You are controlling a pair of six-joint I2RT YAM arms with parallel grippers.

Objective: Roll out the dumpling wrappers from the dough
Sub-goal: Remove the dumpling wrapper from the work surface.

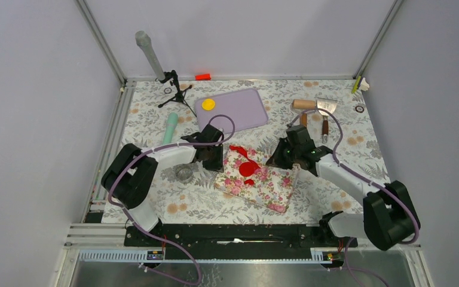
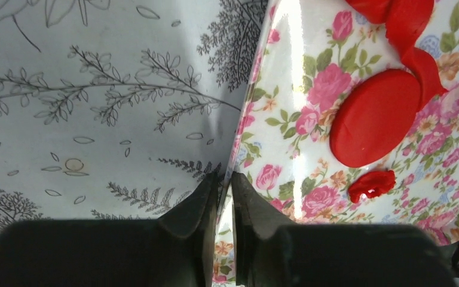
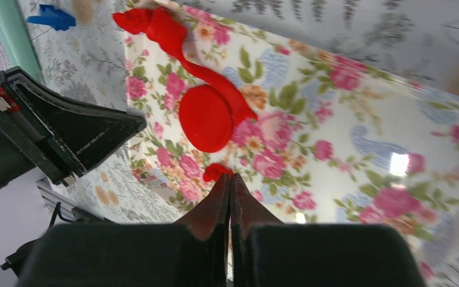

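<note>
Leaf-print bench (image 1: 346,131), floral mat (image 1: 269,182) on it carrying red wrapper (image 1: 247,170) and dough scraps (image 1: 237,149); left jaws pinch mat's edge, right jaws clenched empty above mat.

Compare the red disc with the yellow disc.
Colour: the red disc is bright red, the yellow disc yellow. Place: the red disc lies on the floral mat; the yellow disc lies on the purple board farther back. Company: a ragged red strip touches the red disc's edge; the yellow disc lies alone. Both are small, flat and round.
</note>
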